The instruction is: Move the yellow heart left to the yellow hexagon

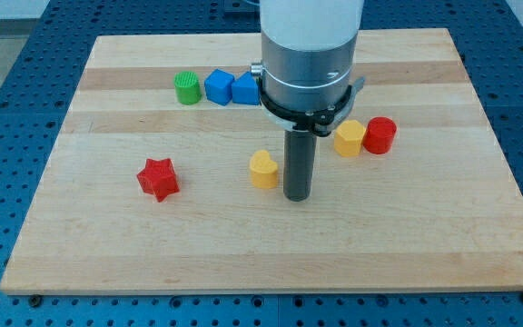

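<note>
The yellow heart (263, 169) lies near the middle of the wooden board (271, 245). My tip (297, 194) stands just to the view's right of the heart, very close to it, slightly lower in the view. The yellow hexagon (350, 138) lies to the view's right and a little above the tip, touching a red cylinder (379, 135) on its right side. The arm's silver body hides the board behind it.
A red star (158, 178) lies at the view's left. A green cylinder (187, 87), a blue block (218, 86) and a second blue block (246, 89) form a row near the view's top, the last partly behind the arm.
</note>
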Action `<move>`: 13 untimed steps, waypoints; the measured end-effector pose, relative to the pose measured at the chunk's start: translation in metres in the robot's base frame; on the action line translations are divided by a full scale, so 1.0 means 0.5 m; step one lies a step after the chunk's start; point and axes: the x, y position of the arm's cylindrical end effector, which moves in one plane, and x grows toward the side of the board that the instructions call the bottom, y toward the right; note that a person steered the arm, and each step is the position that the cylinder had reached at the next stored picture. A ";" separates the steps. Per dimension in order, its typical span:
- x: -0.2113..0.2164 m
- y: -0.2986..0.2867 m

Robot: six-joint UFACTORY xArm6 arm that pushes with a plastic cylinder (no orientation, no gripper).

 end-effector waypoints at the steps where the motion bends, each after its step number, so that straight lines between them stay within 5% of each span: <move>1: 0.035 -0.068; 5: -0.021 -0.157; 8: -0.021 0.071; 10: -0.050 -0.023; 12: -0.077 0.089; 13: -0.061 -0.005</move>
